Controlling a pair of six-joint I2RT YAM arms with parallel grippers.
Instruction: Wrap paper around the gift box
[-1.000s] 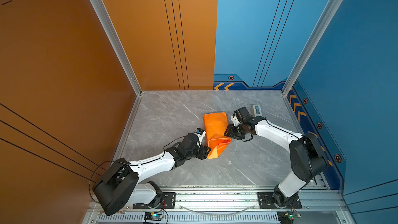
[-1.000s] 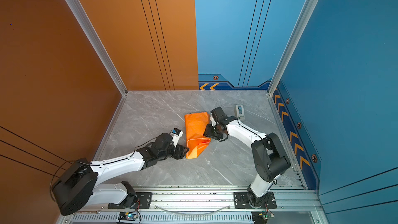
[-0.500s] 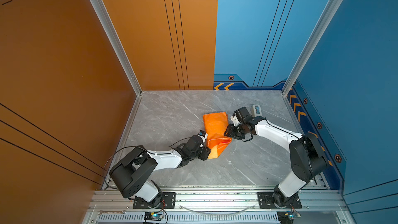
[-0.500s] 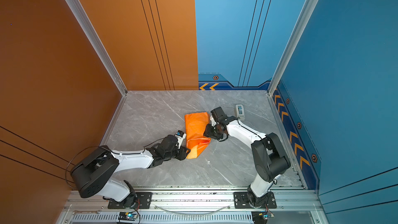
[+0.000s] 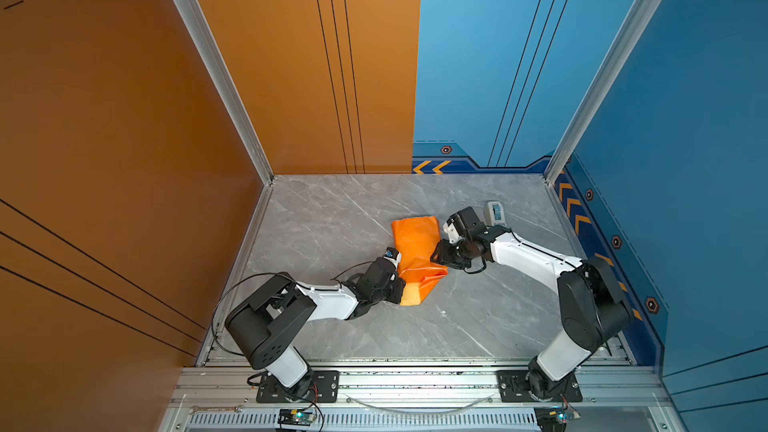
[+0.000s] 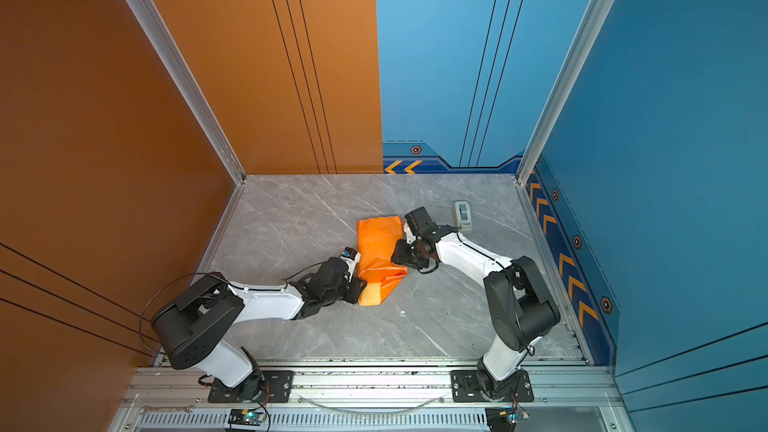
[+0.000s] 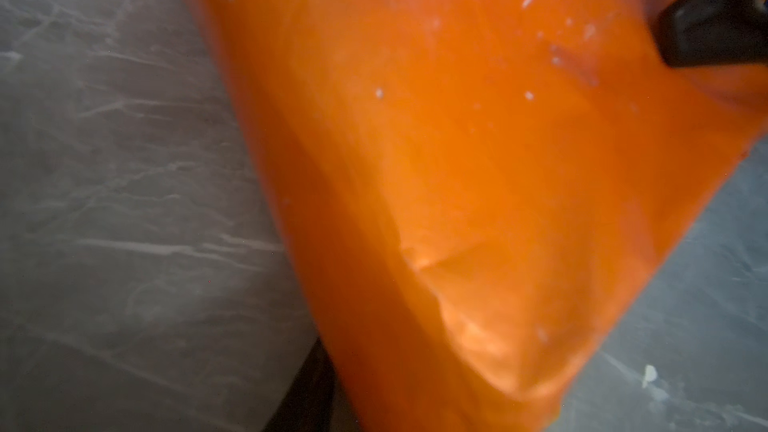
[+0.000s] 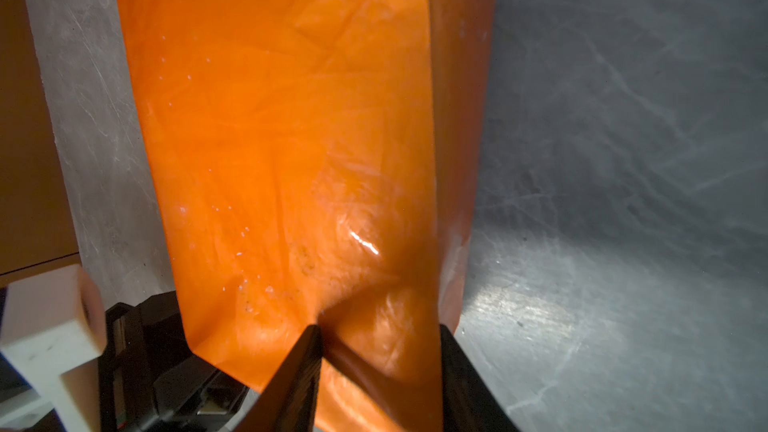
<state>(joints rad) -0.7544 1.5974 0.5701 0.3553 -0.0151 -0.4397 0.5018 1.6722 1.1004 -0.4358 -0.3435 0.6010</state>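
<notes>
My left gripper sits at the 7 o'clock end of the paper; I cannot tell whether it is clamped or loose. The gift box is hidden, presumably inside that orange bundle at the centre of the table. My right gripper pinches a paper fold at 3 o'clock, and I judge it should hold taut while the left creases the loose end flat against the box.

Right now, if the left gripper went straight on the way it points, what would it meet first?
The paper. The left gripper points at its folded near end, and orange fills the left wrist view. The gripper looks right against the paper, though contact is unclear from above.
</notes>
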